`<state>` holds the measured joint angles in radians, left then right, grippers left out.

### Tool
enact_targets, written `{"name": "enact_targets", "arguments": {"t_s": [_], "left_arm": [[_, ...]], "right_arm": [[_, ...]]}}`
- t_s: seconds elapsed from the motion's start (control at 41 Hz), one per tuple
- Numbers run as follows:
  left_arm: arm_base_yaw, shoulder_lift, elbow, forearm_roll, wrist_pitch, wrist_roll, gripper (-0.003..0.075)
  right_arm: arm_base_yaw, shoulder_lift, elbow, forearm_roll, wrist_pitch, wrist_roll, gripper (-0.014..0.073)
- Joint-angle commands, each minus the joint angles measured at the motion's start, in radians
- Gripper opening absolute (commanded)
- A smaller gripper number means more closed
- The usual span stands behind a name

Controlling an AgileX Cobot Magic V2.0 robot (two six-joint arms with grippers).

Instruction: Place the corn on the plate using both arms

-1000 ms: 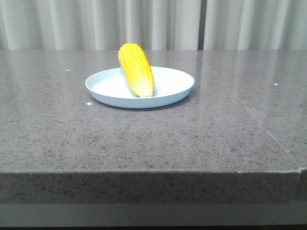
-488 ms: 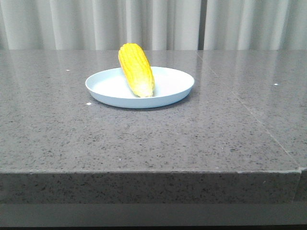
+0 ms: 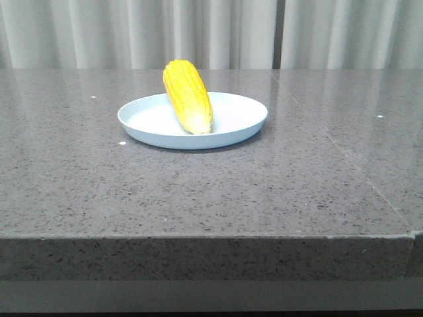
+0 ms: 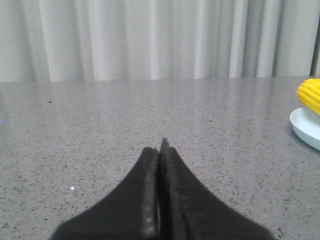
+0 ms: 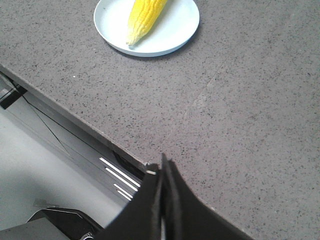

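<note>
The yellow corn (image 3: 188,97) lies on the pale blue-white plate (image 3: 238,122) in the middle of the grey table, its paler tip toward the front. It also shows in the right wrist view (image 5: 144,17) on the plate (image 5: 175,30), and at the edge of the left wrist view (image 4: 310,95) with the plate's rim (image 4: 305,127). My left gripper (image 4: 160,147) is shut and empty, high over the table, well away from the plate. My right gripper (image 5: 164,165) is shut and empty above the table's front edge. Neither gripper shows in the front view.
The grey speckled table (image 3: 211,185) has a front edge (image 3: 211,238) near the camera. Pale curtains (image 3: 211,33) hang behind it. The right wrist view shows the table edge (image 5: 75,117) with the robot's base below it.
</note>
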<state>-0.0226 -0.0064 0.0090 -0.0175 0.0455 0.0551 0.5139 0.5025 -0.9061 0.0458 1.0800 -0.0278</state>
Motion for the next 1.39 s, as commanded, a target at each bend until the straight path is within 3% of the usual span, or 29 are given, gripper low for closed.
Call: {"name": "enact_targets", "arguments": {"t_s": [0.0,0.927,1.049,1.366], "left_arm": [[0.002,-0.017,0.022,-0.011,-0.08,-0.006,-0.002],[0.002,-0.017,0.022,-0.011,-0.08,-0.006,-0.002],[0.002,-0.017,0.022,-0.011,-0.08,-0.006,-0.002],[0.002,-0.017,0.022,-0.011,-0.08,-0.006,-0.002]], "right_arm": [[-0.002,0.007,-0.022,-0.007,-0.065,-0.011,-0.0067],[-0.033,-0.028,0.022,0.0,-0.099,-0.011,-0.0067],[-0.144,-0.119,0.143,0.0,-0.265,-0.011,-0.0067],[-0.415,-0.378,0.6,0.0,-0.855,-0.01,-0.0067]]}}
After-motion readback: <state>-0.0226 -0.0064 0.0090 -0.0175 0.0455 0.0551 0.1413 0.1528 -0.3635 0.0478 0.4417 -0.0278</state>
